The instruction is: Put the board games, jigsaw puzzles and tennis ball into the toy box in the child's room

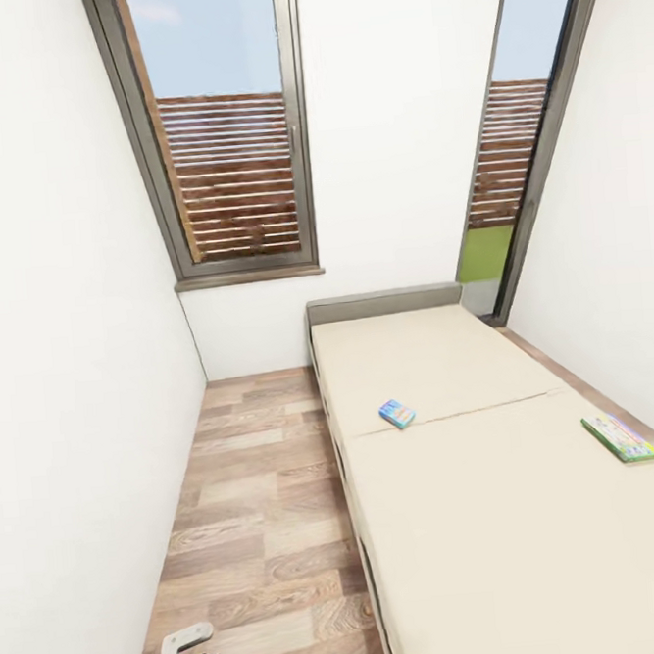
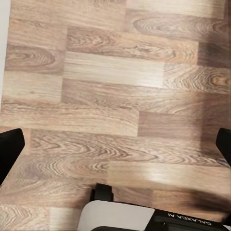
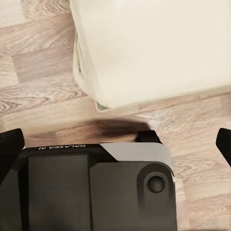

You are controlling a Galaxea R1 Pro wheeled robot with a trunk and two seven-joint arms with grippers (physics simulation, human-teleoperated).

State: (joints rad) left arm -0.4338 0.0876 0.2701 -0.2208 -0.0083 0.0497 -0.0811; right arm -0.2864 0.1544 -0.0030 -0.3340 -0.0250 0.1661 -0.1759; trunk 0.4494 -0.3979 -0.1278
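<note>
Board games lie ahead on the bed (image 1: 479, 512): the blue one (image 1: 397, 414) near its left edge, the green-edged one (image 1: 619, 438) at the far right edge, long axis running away from me. My left gripper (image 2: 115, 144) hangs over plank floor (image 1: 254, 529), jaws wide, empty; my right gripper (image 3: 115, 139), likewise spread and empty, sits nearer, just short of the bed corner

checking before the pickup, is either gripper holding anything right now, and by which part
Nothing is held. The left gripper is open over bare floor, the right gripper open by the bed corner.
</note>
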